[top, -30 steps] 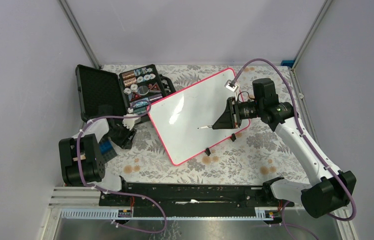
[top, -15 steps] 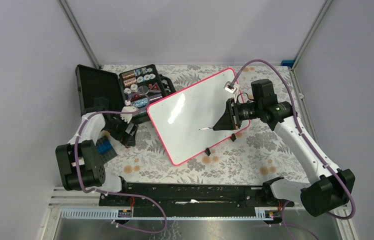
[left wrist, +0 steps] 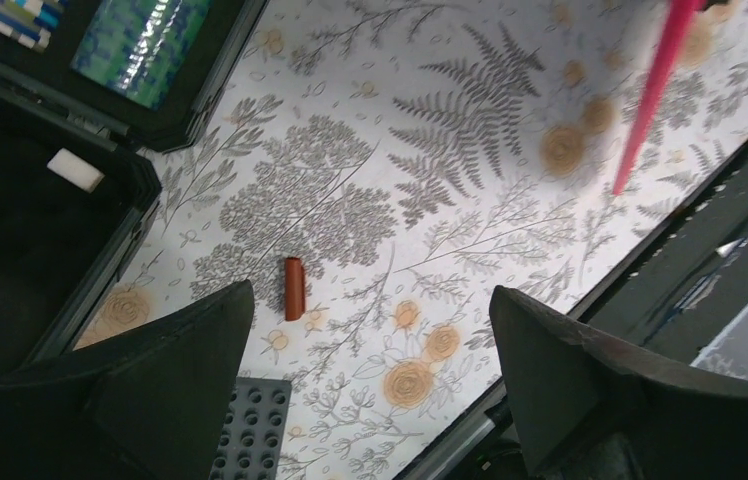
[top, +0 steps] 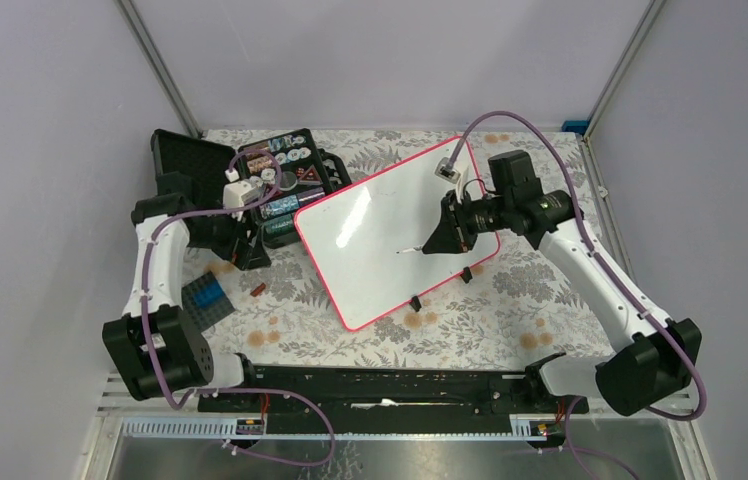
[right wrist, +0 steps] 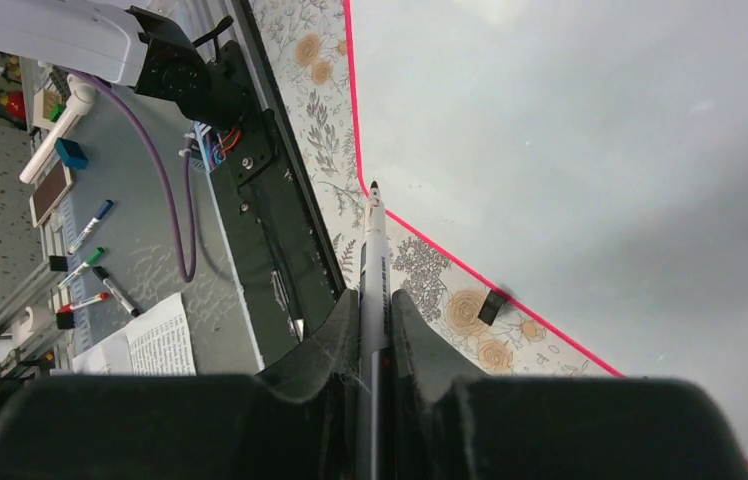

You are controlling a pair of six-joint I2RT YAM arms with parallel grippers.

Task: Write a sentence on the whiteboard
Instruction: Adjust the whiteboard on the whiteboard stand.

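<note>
The whiteboard stands propped up and slantwise on the flowered tabletop, right of the middle, and I see no sentence on it; its face looks blank. So by my reckoning the writing is all left to do. My right end effector is clenched on a marker, tip bare and poised over the board's near half; whether it touches I cannot tell. My left end effector hangs released and empty over a small reddish-brown cap by the black case.
</note>
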